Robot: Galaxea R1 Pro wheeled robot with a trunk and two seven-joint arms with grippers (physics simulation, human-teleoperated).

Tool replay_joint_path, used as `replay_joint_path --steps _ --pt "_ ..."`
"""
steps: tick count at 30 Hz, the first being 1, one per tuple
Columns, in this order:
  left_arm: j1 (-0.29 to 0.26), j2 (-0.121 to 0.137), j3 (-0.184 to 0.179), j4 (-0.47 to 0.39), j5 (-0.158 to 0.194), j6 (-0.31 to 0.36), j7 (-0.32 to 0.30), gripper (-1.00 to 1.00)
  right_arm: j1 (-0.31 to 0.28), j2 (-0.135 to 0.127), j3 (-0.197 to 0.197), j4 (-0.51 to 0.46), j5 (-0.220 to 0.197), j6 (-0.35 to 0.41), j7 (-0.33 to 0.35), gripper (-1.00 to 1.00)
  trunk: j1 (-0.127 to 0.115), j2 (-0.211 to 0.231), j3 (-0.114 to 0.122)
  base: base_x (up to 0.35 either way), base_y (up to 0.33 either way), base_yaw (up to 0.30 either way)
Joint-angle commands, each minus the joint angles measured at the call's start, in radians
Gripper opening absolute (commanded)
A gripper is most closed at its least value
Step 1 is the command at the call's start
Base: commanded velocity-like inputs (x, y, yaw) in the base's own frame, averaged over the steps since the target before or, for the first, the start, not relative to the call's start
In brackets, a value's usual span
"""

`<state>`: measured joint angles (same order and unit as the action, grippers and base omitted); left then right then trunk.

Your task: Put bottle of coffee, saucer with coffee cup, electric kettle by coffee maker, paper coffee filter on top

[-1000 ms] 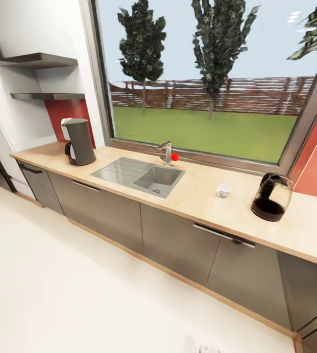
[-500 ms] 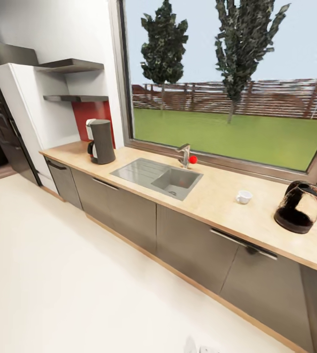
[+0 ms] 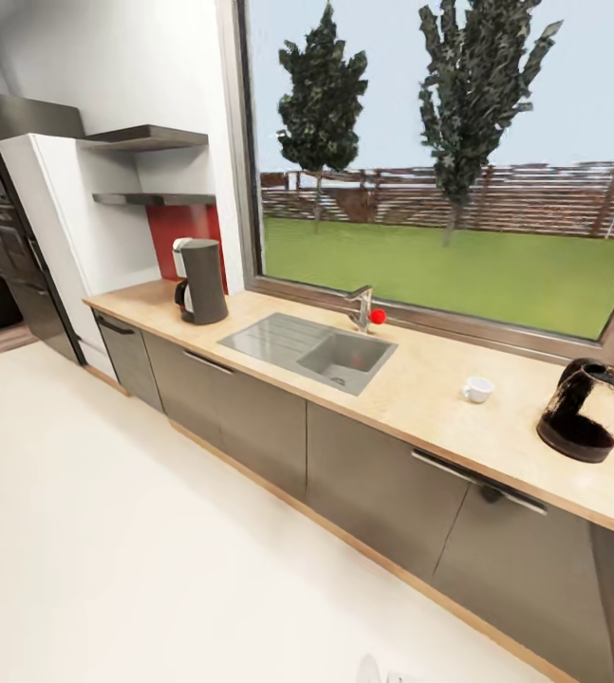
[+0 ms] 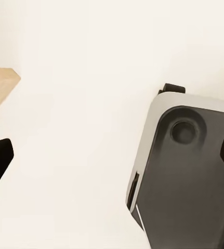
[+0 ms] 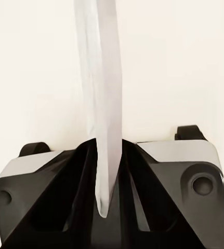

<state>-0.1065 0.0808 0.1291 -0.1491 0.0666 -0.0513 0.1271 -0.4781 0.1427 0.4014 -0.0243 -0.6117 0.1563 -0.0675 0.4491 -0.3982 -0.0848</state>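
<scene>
The right gripper (image 5: 105, 181) is closed on a thin white sheet, most likely the paper filter (image 5: 101, 104), which sticks out straight between its fingers over the bare floor. The filter belongs on top of the coffee maker (image 3: 199, 281), which stands at the far left end of the counter (image 3: 420, 384), just under the shelves (image 3: 150, 171). To do this step well, I think the robot should roll closer first, then lift the filter higher than the coffee maker's top and lay it down flat, letting go only when it rests there. The left gripper (image 4: 112, 155) looks wide open and holds nothing. The cup (image 3: 477, 388) and the kettle (image 3: 586, 410) sit well apart from the coffee maker, past the sink (image 3: 311, 346). The floor (image 3: 107, 531) in front of the cabinets is wide and open for driving. The fridge (image 3: 8, 218) and the low shelf leave the coffee maker's right side open, so the arm has room there.
</scene>
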Motion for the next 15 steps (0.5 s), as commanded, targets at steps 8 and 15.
replay_joint_path --steps 8,15 --pt "-0.001 0.000 0.002 0.000 0.008 -0.004 0.000 1.00 -0.001 -0.005 0.006 -0.004 -0.019 0.006 0.006 -1.00 0.001 -0.002 0.002 0.270 0.140 0.004" --pt "-0.001 0.000 0.003 0.001 0.009 -0.004 0.000 1.00 -0.001 -0.004 0.008 -0.005 -0.015 0.006 0.010 -1.00 0.001 -0.002 0.002 0.225 0.236 0.052"
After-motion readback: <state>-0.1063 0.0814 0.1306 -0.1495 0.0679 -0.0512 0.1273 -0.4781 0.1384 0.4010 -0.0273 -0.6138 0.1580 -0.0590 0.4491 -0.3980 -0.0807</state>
